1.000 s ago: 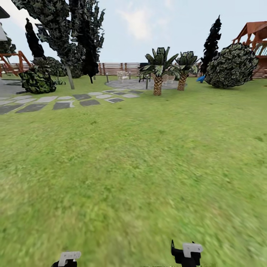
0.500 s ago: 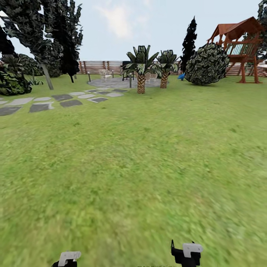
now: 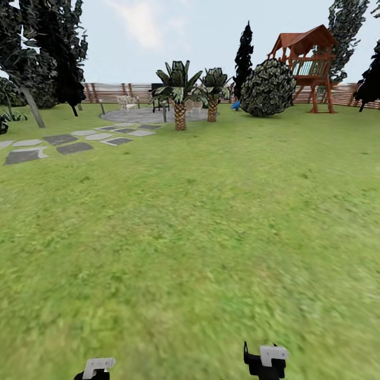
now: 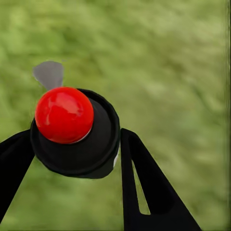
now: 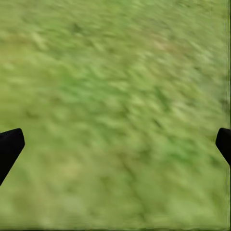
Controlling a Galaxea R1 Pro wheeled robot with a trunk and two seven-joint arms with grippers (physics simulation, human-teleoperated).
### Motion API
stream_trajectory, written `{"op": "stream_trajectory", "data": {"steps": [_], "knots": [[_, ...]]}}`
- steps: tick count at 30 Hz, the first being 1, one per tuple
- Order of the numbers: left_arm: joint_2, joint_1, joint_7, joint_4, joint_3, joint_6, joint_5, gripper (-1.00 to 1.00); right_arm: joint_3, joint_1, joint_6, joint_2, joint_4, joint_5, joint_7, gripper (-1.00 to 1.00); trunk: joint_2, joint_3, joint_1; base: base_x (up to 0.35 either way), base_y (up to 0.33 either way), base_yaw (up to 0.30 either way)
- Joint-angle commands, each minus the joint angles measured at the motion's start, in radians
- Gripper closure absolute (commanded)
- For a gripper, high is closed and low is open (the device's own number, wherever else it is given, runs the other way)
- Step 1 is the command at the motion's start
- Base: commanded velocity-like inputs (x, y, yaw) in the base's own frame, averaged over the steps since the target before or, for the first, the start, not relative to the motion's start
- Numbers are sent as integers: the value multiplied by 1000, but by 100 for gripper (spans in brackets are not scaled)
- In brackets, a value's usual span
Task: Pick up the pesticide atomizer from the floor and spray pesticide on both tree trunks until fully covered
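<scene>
Blurred green grass [image 5: 120, 110] covers the frame from edge to edge. The right gripper [image 5: 115, 144] has its two black fingertips [image 5: 9, 144] poking in at the far left and right edges, set wide apart with nothing between them.

Backyard garden, pretty clearly: wide green lawn [image 3: 200, 221], brown horizontal-slat wooden fence [image 3: 113, 91], grey stepping-stone path [image 3: 68, 141], round grey paved patio [image 3: 142, 113], short palm trees [image 3: 179, 97], red-brown wooden play tower [image 3: 306, 63].

No lettering, labels, brands, numbers or signs legible from where I stand. I see no print on the red-capped black atomizer [image 4: 72, 132] between my left fingers, or on the wooden play tower [image 3: 306, 63].
</scene>
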Motion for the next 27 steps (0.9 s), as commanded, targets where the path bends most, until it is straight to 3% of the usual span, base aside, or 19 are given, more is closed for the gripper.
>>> {"op": "stream_trajectory", "data": {"steps": [1,27], "knots": [[0,0,-7,1,9,-3,-3,100,-6,-1,-2,1,1,11,-6,-100,0,-2,0,0,0,-257],[0,0,-7,1,9,-1,-3,100,-6,-1,-1,1,1,11,-6,-100,0,-19,0,0,0,-271]]}}
